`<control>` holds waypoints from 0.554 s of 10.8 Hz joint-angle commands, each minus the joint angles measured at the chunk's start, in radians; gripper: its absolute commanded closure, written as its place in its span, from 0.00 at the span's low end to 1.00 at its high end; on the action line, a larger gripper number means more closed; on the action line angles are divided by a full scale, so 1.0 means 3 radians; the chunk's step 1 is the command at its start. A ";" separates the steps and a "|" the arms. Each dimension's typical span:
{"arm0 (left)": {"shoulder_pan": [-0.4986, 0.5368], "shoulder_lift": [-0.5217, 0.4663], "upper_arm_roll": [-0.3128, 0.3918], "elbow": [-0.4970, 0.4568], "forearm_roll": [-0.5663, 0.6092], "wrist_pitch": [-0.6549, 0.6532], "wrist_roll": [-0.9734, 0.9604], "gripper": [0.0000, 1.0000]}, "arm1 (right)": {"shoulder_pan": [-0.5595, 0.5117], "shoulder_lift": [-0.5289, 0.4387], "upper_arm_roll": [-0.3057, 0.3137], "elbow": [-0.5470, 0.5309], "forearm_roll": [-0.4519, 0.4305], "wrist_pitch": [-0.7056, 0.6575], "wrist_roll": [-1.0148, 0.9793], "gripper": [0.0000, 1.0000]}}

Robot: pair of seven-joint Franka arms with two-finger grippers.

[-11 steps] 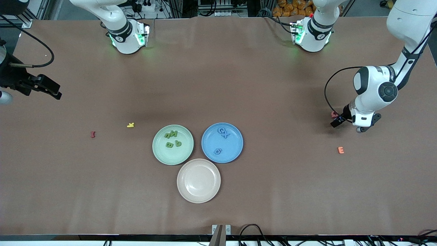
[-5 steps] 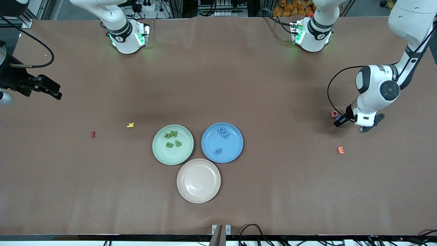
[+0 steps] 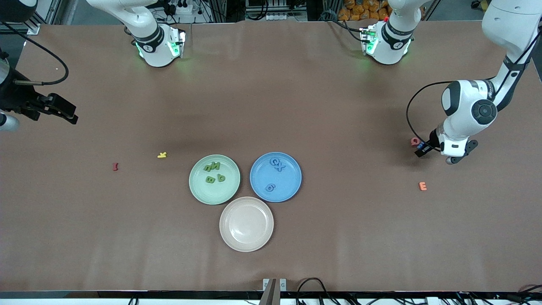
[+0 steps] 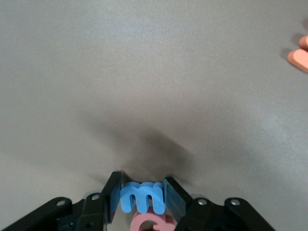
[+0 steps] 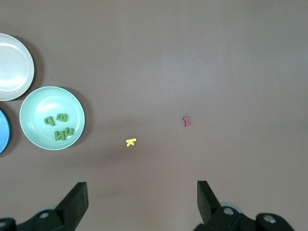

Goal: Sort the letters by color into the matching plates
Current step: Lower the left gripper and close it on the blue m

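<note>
- Now the left gripper (image 4: 142, 199) is low at the left arm's end of the table (image 3: 296, 106), and its two fingers (image 4: 112, 195) are pressed against the two ends of a blue letter (image 4: 142, 197), so the letter sits just between the pads
- A pink letter (image 4: 149, 223) lies directly beside the blue letter and touches it in the left wrist view; in the front view it shows on the table at about 10 o'clock from the left gripper (image 3: 420, 148)
- An orange letter (image 3: 422, 186) lies on the table nearer to the front camera than the left gripper, at about 6 o'clock from it and apart from it
- The right gripper (image 5: 142, 202) waits in the air over the right arm's end of the table, with its fingers spread wide and nothing between them
- The green plate (image 3: 199, 192) carries four green letters (image 3: 214, 173) and the blue plate (image 3: 292, 186) carries three blue letters (image 3: 274, 171); they stand side by side
- The beige plate (image 3: 246, 243) is nearer to the front camera, at 6 o'clock from the gap between these two, with nothing on it
- A yellow letter (image 3: 162, 155) lies at about 10 o'clock from the green plate, and a red letter (image 3: 115, 167) lies more toward the right arm's end
</note>
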 commanded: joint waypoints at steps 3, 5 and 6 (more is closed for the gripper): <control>-0.0053 -0.0194 -0.0317 0.0385 0.0116 -0.0755 -0.0388 1.00 | 0.0002 0.0035 0.0016 -0.0007 0.0047 0.0050 -0.0046 0.00; -0.0186 -0.0168 -0.0419 0.0590 0.0111 -0.0878 -0.0572 1.00 | 0.0012 0.0050 0.0016 -0.0013 0.0042 0.0050 -0.0041 0.00; -0.0323 -0.0148 -0.0420 0.0682 0.0081 -0.0894 -0.0669 1.00 | 0.0012 0.0071 0.0016 -0.0013 0.0031 0.0060 -0.0041 0.00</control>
